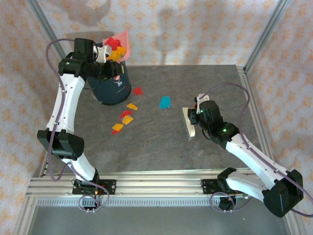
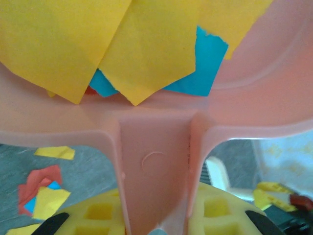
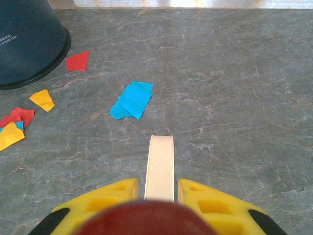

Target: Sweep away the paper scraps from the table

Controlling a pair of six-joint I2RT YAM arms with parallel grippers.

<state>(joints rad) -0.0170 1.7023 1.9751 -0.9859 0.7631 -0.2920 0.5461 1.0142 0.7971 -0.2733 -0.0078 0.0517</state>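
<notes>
My left gripper (image 1: 101, 53) is shut on the handle of a pink dustpan (image 1: 119, 45), held tilted over a dark round bin (image 1: 110, 85). The left wrist view has the dustpan handle (image 2: 154, 161) between the yellow fingers (image 2: 98, 213), with yellow and cyan paper scraps (image 2: 142, 49) lying in the pan. More paper scraps lie on the table (image 1: 195, 147): a red one (image 1: 138, 90), a cyan one (image 1: 165, 102) and a yellow-red cluster (image 1: 124, 118). My right gripper (image 1: 195, 116) is shut on a cream brush (image 1: 189, 121) that is held above the table, right of the cyan scrap (image 3: 131, 100).
The bin (image 3: 29, 39) stands at the far left of the table, with a red scrap (image 3: 77, 61) and a yellow scrap (image 3: 41, 99) beside it. Aluminium rails (image 1: 161, 186) edge the table. Patterned walls enclose the back and sides.
</notes>
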